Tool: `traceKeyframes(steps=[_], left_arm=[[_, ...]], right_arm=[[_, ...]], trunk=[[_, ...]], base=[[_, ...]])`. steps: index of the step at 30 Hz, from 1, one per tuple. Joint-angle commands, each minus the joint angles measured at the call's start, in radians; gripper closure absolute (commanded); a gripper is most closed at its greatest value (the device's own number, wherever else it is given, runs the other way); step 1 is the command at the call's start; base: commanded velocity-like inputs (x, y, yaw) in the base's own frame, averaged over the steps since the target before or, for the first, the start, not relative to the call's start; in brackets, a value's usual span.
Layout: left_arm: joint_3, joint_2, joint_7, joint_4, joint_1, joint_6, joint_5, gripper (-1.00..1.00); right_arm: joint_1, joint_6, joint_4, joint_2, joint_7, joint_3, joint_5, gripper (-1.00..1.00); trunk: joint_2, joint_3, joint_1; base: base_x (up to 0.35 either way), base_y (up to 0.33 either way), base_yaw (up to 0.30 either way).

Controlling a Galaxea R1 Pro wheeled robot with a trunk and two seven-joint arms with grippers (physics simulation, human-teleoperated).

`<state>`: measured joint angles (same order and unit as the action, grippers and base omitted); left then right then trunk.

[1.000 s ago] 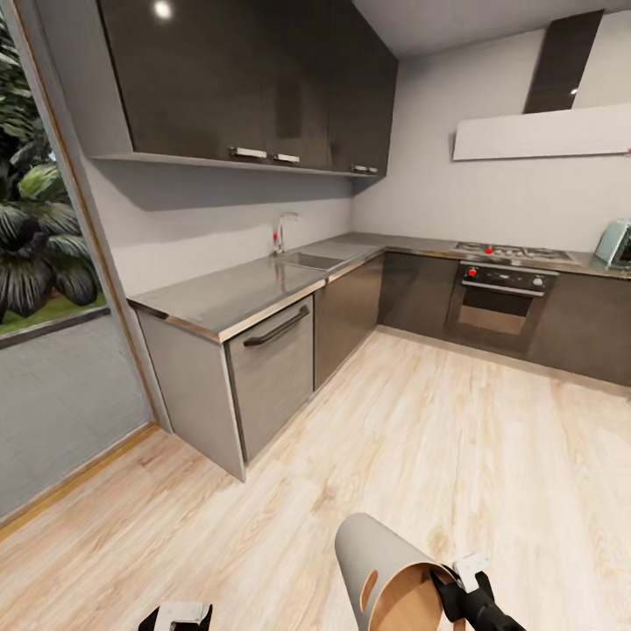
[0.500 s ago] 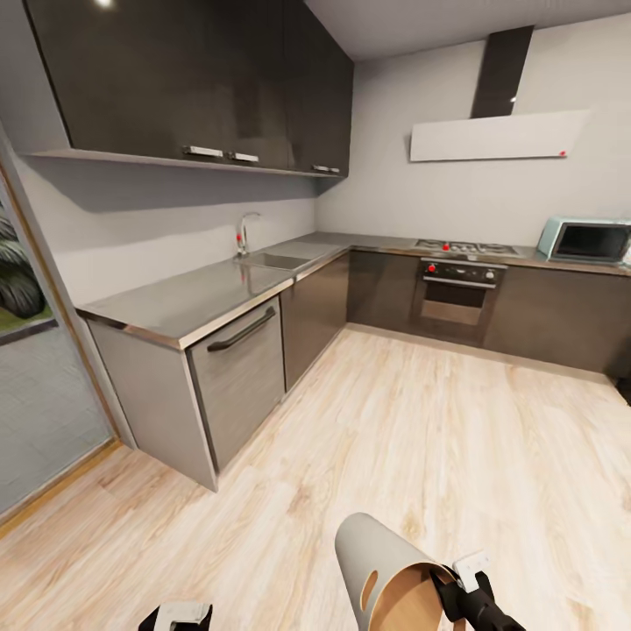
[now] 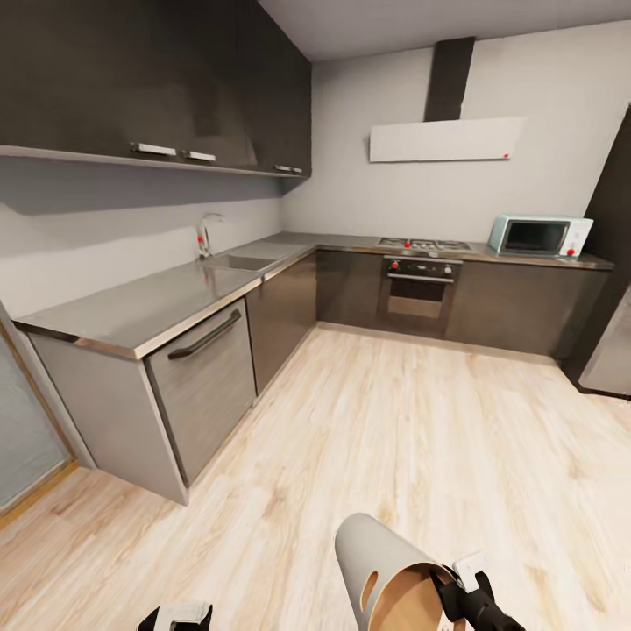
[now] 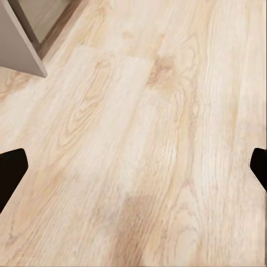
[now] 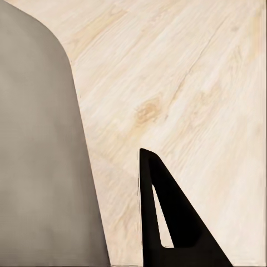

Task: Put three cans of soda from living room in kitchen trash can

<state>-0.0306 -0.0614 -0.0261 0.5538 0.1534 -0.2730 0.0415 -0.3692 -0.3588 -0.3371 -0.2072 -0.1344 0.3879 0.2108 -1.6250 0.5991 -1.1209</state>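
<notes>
Facing the grey steel-fronted kitchen (image 3: pixel 263 315), dark steel worktop (image 3: pixel 149 307) at left. Grey cylindrical trash can with tan inside (image 3: pixel 386 574) gripped at its rim by right fingers (image 3: pixel 460 587), tilted above light wood floor (image 3: pixel 394 421). Left fingers (image 4: pixel 133 167) spread wide, empty.

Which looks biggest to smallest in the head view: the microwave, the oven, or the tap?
1. Oven
2. Microwave, a bit smaller than the oven
3. Tap, smallest

All three stand far off.

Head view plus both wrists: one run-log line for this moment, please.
place: kitchen | right pincer: shut on grey bin, tilted | left pincer: open over wood floor | soda cans: unseen
</notes>
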Motion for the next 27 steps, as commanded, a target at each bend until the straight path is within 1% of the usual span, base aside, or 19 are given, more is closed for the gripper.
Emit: traceKeyframes(steps=[1,27], left_arm=[[0.0,0.0,0.0,0.0,0.0,0.0,0.0,-1.0],[0.0,0.001,0.0,0.0,0.0,0.0,0.0,-1.0]], right_arm=[[0.0,0.0,-0.002,0.0,-0.001,-0.004,0.0,1.0],[0.0,0.0,-0.002,0.0,0.0,-0.004,0.0,1.0]], trunk=[[0.0,0.0,0.0],[0.0,0.0,0.0]], base=[[0.0,0.0,-0.252],[0.0,0.0,-0.252]])
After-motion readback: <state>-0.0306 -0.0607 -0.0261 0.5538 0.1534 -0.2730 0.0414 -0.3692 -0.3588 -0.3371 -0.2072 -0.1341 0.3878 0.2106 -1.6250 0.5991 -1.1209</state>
